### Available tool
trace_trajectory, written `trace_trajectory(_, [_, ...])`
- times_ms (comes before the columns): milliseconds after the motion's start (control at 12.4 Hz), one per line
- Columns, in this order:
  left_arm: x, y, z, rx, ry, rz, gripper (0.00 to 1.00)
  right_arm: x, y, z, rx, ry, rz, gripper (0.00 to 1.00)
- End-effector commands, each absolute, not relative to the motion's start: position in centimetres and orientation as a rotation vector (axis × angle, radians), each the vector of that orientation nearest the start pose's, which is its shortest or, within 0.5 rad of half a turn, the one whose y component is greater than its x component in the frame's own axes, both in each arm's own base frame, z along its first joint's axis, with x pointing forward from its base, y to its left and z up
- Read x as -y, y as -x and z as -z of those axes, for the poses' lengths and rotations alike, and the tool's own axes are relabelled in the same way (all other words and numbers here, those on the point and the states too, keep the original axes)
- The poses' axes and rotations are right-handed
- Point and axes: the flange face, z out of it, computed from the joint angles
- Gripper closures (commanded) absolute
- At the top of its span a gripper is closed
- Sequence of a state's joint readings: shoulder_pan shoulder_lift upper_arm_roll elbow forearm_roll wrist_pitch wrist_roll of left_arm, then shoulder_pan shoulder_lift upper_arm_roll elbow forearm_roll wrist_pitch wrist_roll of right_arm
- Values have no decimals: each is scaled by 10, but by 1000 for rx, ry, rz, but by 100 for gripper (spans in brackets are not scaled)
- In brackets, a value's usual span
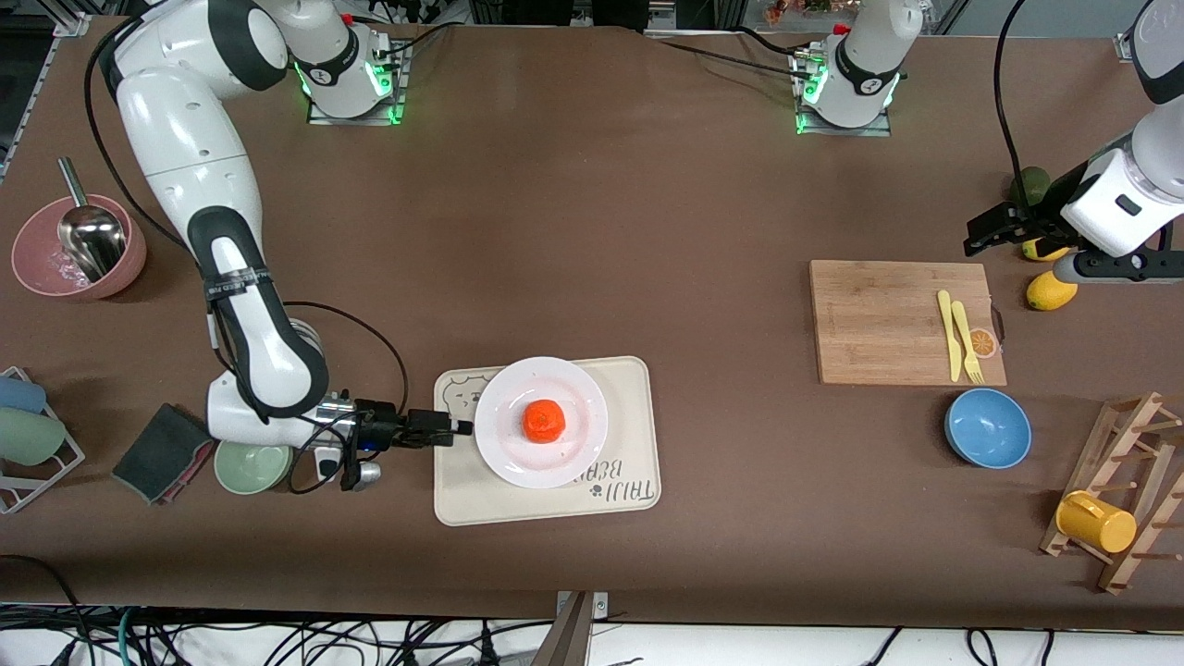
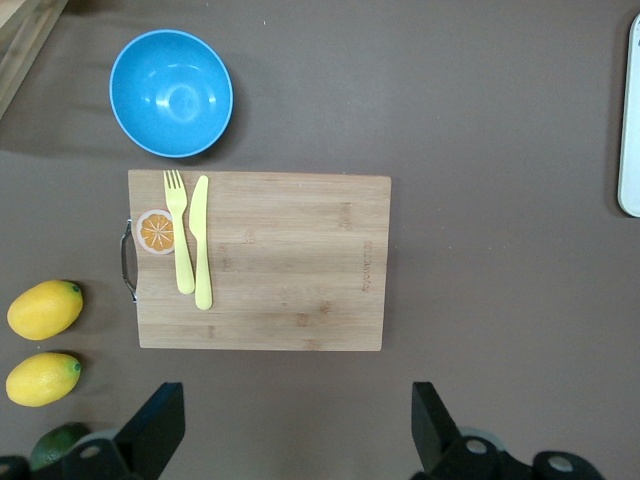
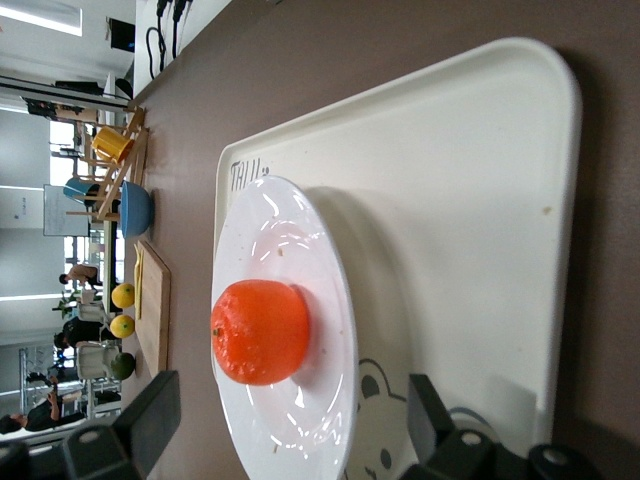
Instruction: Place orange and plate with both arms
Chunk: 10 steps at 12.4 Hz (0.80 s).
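We saw the orange [image 1: 544, 421] sitting at the centre of the white plate [image 1: 504, 450], touching it, slightly flattened and round, so it had no long axis and pointed no particular way; in the right wrist view its small stem dimple faced up from the plate. The plate itself was round too, lying flat on the cream bear-print tray [image 1: 629, 444], which lay near the table edge closest to the front camera.

The right gripper [image 1: 460, 427] was low at the plate's rim on the side toward the right arm's end of the table, its fingers spread apart and holding nothing. The plate lay straight ahead of it, so the right arm was by far the nearer one.

The left gripper [image 1: 982, 234] hung open and empty, waiting over the table near the two lemons [image 1: 1051, 291] at the left arm's end, well apart from the plate. Under its camera lay the bamboo cutting board [image 1: 879, 324] carrying a yellow fork [image 1: 968, 344] and knife [image 1: 949, 335], with a blue bowl [image 1: 987, 427] just beside the board.

We judged both items as already placed, with the right gripper needing only to back away.
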State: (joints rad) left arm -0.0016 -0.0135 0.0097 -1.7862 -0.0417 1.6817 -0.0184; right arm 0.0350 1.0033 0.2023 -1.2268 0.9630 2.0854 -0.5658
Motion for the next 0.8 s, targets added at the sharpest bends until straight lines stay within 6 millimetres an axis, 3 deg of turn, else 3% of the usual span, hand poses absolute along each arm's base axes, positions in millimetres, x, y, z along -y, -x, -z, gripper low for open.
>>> trace_trajectory(0, [-1,-551,-543,22,3161,-155,0,-174,-732,-225,257,2240,-35,0])
trace_trajectory(161, [0,-551,-543,20,3161,-155,0,-162,-729,-256,345,2318,-81,0])
trace_trajectory(321, [0,-551,-543,20,3161,-155,0,-138,-721,-307,390,2439,-148,0])
trace_trajectory(482, [0,-551,-543,20,3161,-155,0,-119,-704,-373,406,2574,-232,0])
trace_trajectory(723, [0,-551,-543,20,3161,-155,0,-96,-667,-443,318,2777,-257,0])
